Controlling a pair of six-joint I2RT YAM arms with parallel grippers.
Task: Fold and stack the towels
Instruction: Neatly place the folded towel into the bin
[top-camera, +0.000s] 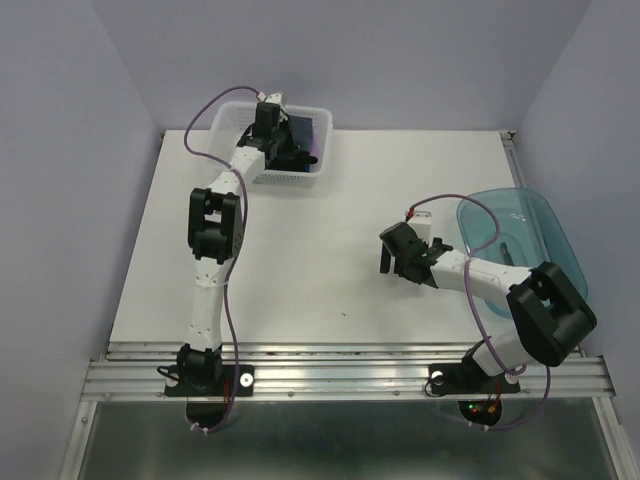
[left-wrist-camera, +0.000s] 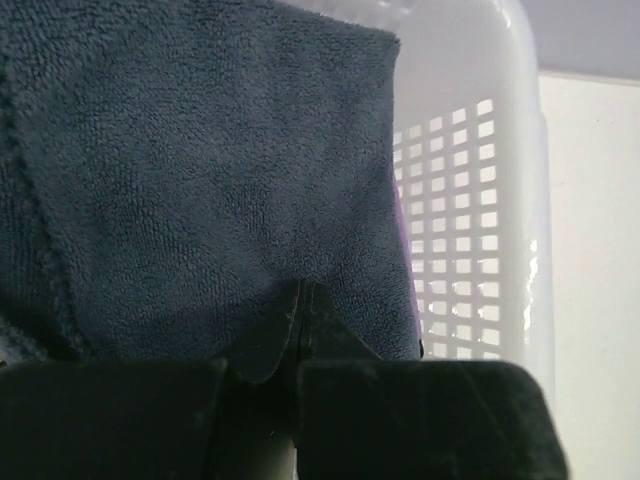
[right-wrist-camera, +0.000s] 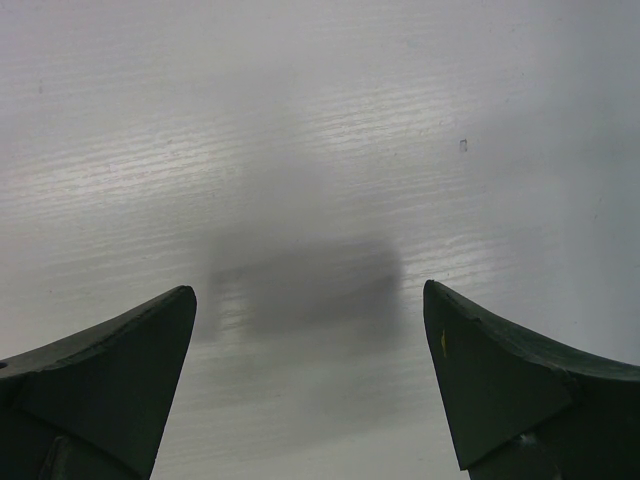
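Note:
A dark navy-grey towel (left-wrist-camera: 200, 180) fills most of the left wrist view and lies in the white mesh basket (left-wrist-camera: 470, 200). A purple towel edge (left-wrist-camera: 403, 240) shows along its right side. My left gripper (left-wrist-camera: 302, 290) is shut, its tips pinching a fold of the navy-grey towel. From above, the left gripper (top-camera: 280, 135) reaches down into the basket (top-camera: 300, 178) at the back of the table, over the dark towels (top-camera: 303, 135). My right gripper (top-camera: 395, 262) hovers open above the bare white table (right-wrist-camera: 300, 120), with nothing between its fingers (right-wrist-camera: 130, 350).
A translucent blue tub (top-camera: 520, 235) stands at the right edge of the table beside the right arm, with a small dark item (top-camera: 507, 250) inside. The basket's right wall stands close to the left gripper. White tabletop (top-camera: 330, 260) lies between the two arms.

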